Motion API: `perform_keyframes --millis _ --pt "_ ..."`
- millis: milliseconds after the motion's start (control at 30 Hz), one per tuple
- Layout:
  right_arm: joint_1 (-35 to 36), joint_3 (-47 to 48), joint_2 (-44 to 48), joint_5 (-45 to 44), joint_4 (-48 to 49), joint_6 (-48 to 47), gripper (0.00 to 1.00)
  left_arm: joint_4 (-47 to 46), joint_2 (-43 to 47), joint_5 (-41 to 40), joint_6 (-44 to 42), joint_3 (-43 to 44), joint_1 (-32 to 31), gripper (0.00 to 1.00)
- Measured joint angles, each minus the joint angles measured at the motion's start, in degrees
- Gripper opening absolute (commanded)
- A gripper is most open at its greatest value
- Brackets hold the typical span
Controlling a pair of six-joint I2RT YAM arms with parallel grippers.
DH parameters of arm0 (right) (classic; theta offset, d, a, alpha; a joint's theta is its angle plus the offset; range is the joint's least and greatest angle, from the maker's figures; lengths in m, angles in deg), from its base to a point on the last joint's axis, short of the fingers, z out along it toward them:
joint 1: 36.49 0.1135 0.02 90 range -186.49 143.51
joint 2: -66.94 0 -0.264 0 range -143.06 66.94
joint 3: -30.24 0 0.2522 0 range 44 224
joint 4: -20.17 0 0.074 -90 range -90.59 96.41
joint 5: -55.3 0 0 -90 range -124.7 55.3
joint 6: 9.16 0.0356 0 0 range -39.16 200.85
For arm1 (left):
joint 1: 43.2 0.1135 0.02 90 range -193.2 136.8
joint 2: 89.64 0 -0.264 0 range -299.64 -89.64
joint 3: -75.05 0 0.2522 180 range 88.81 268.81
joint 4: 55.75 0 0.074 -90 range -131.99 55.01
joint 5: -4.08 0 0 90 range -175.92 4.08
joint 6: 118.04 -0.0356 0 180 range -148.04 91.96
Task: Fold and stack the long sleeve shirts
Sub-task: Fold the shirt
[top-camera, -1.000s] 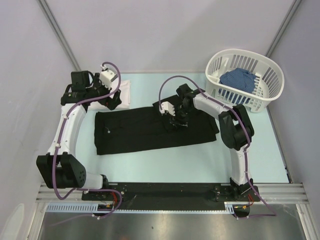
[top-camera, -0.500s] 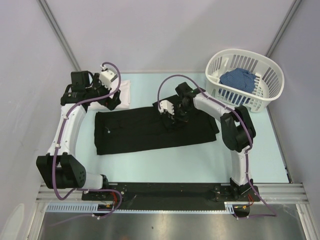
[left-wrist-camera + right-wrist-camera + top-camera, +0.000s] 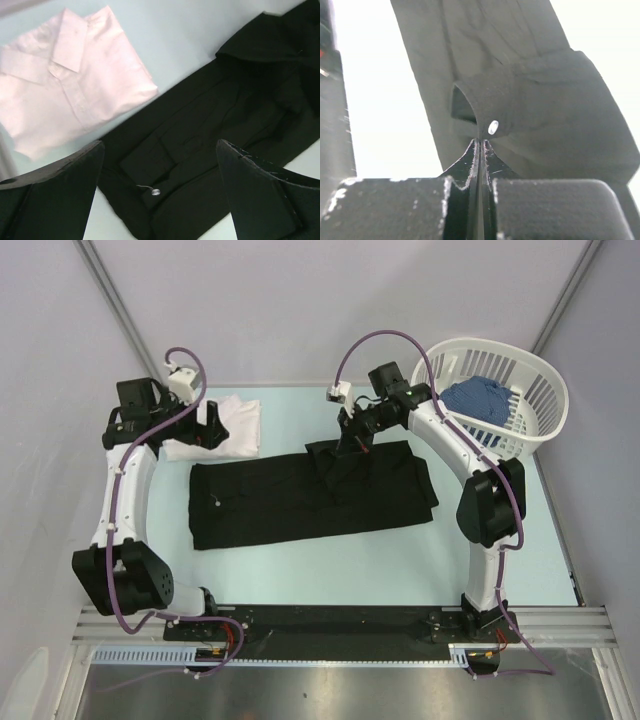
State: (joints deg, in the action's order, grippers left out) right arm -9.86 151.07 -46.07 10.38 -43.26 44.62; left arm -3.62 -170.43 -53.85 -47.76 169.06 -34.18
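A: Black cloth first: where is it?
B: The black shirt lies part-folded across the middle of the bench. The right gripper is pinched tight on its far edge beside a button, probably to carry a flap over.
A: And the white shirt?
B: Folded at the far left, likely the base for stacking. The left gripper hangs at its near edge, spread wide, holding nothing.

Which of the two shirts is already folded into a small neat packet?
The white shirt, at the far left with its collar on top. The black shirt lies stretched out long, and the right end effector pinches its cloth.
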Motion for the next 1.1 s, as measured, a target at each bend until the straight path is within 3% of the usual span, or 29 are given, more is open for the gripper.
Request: perform_keyframes --millis 133,233,433,633,833,1000,1100 --pt "0.31 0.00 -0.04 4.46 4.26 10.23 0.00 -1.07 0.04 5.14 7.19 -3.30 1.81 0.99" --pt "0.81 0.00 -0.52 6.34 8.70 16.41 0.00 -3.96 1.16 10.03 13.94 -11.58 1.46 0.99" --pt "1.77 0.00 -2.80 8.00 18.80 27.71 0.00 -17.35 1.36 14.88 29.99 -25.00 -2.95 0.99" --pt "3.19 0.00 -3.50 8.35 24.17 33.24 0.00 -29.29 1.36 15.87 38.91 -28.28 -11.23 0.94" --pt "3.87 0.02 -3.58 8.39 26.38 36.24 0.00 -34.88 1.16 14.29 42.71 -29.24 -13.53 0.87" --pt "4.33 0.02 -3.58 8.39 27.78 37.83 0.00 -37.88 -0.70 13.03 42.95 -28.83 -14.97 0.66" --pt "4.55 0.02 -3.58 8.39 28.46 38.66 0.00 -38.12 -1.90 13.07 43.32 -28.46 -16.22 0.25"
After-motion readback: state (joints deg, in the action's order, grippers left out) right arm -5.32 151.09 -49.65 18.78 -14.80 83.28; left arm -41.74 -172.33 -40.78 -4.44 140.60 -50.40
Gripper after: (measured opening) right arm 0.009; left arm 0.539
